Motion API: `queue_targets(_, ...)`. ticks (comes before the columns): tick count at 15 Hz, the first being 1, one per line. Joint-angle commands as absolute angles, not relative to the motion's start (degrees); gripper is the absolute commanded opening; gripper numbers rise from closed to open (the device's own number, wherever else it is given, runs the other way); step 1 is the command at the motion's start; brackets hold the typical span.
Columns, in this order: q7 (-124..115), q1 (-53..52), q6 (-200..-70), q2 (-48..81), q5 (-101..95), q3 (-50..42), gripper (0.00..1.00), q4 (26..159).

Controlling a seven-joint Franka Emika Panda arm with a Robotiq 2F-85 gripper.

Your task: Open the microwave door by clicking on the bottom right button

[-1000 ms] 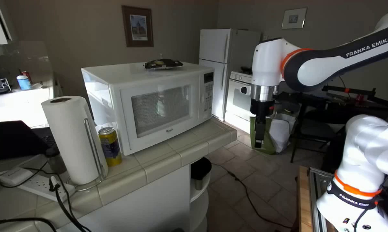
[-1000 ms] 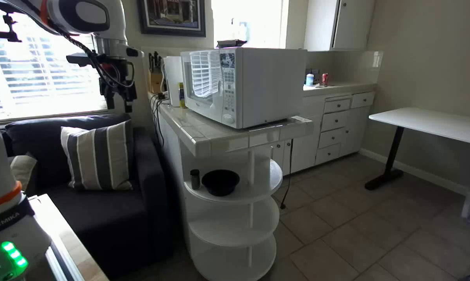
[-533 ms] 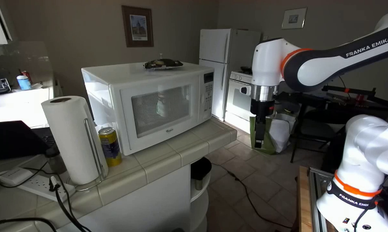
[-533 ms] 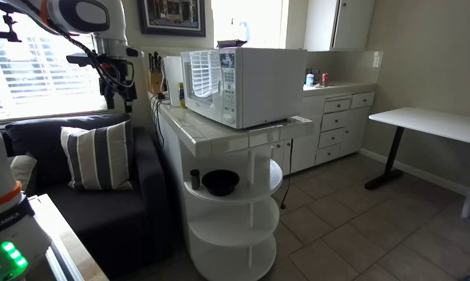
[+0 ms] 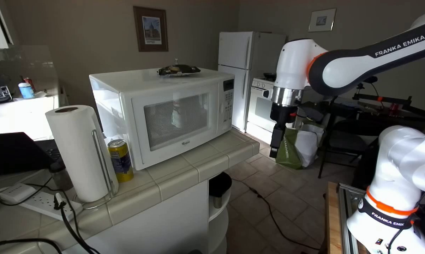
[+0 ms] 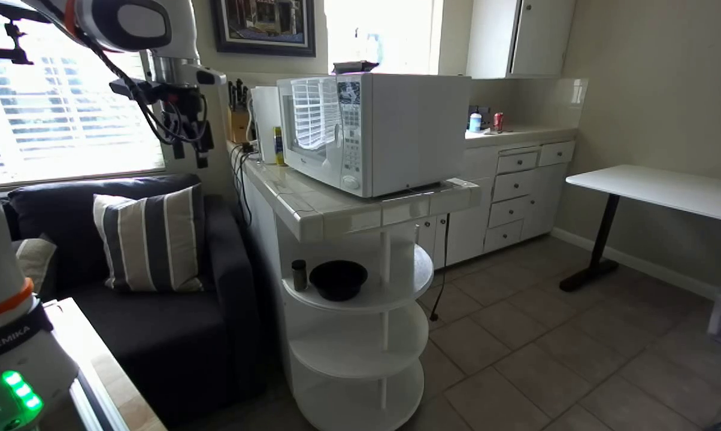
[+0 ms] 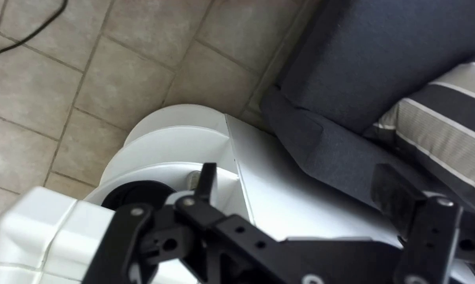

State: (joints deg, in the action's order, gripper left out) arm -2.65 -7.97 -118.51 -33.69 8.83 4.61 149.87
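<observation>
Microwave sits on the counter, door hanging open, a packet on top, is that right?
Not quite: the door is shut in both exterior views. The rest holds: the microwave sits on the counter with a packet on top.

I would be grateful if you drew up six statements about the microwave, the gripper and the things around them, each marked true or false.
1. The microwave has its door shut. True.
2. The gripper is shut. False: its fingers stand wide apart in the wrist view.
3. The gripper touches the microwave. False: it hangs in the air, apart from it.
4. A dark packet lies on top of the microwave. True.
5. The black bowl sits on the microwave. False: it sits on the topmost rounded shelf.
6. The yellow can stands between the paper towel roll and the microwave. True.
</observation>
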Motion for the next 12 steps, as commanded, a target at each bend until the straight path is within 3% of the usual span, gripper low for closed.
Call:
queue_targets(1,-2.47,-7.18,-122.15,-34.10,15.80,0.69,1.00,151.11)
queue_targets(3,-1.19,-6.13,-123.46,-34.84,19.23,-2.35,1.00,152.46)
queue_targets(4,-0.60,-5.59,-123.32,-34.92,20.99,-4.06,0.75,152.76)
queue_targets(5,0.60,-4.97,-124.20,-34.67,22.89,-5.85,0.74,153.13)
queue_targets(12,11.17,-3.61,-130.21,-30.35,42.17,-16.80,0.19,153.52)
